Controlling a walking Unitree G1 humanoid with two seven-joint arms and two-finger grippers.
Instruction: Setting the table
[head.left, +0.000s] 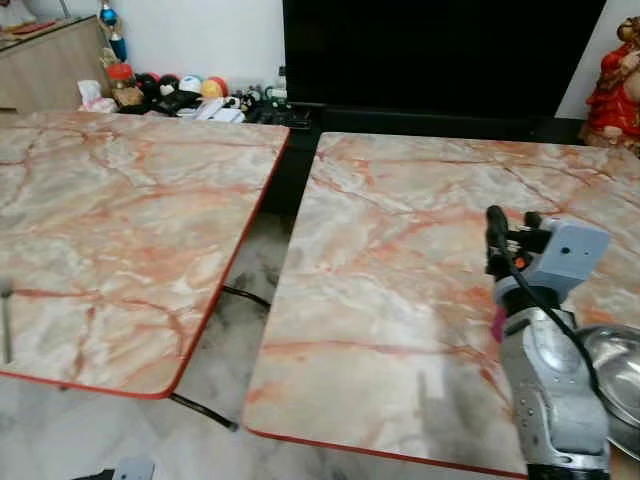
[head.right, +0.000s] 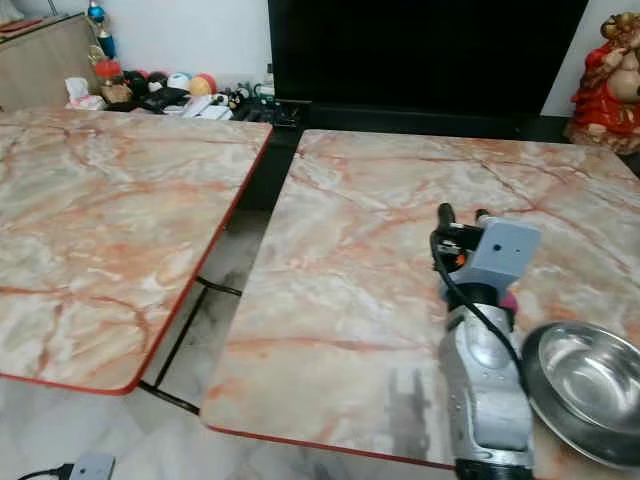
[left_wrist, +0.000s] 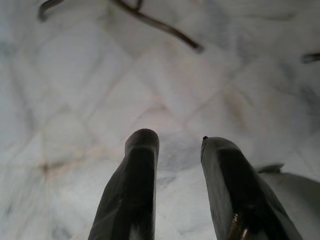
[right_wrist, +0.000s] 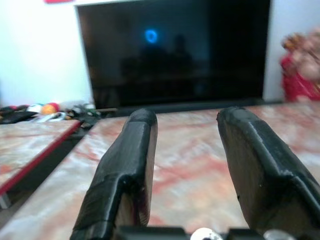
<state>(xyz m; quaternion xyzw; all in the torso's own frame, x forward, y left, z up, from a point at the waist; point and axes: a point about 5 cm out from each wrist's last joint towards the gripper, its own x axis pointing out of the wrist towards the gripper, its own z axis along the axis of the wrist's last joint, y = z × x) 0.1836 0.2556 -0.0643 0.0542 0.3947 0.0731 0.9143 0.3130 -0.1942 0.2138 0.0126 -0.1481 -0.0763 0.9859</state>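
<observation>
Right gripper (right_wrist: 185, 165) over marble table (head.right: 350, 280), fingers apart, empty (steel bowl (head.right: 588, 385) just beside arm). Left gripper (left_wrist: 175, 175) hangs above floor, fingers parted.

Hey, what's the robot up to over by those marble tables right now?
The robot is setting the table. Its right gripper is raised over the right-hand marble table, fingers open and holding nothing. A steel bowl sits on that table's near right corner, just beside the arm. The left gripper hangs idle over the tiled floor, also open. The left-hand marble table stands apart across a narrow gap.
</observation>
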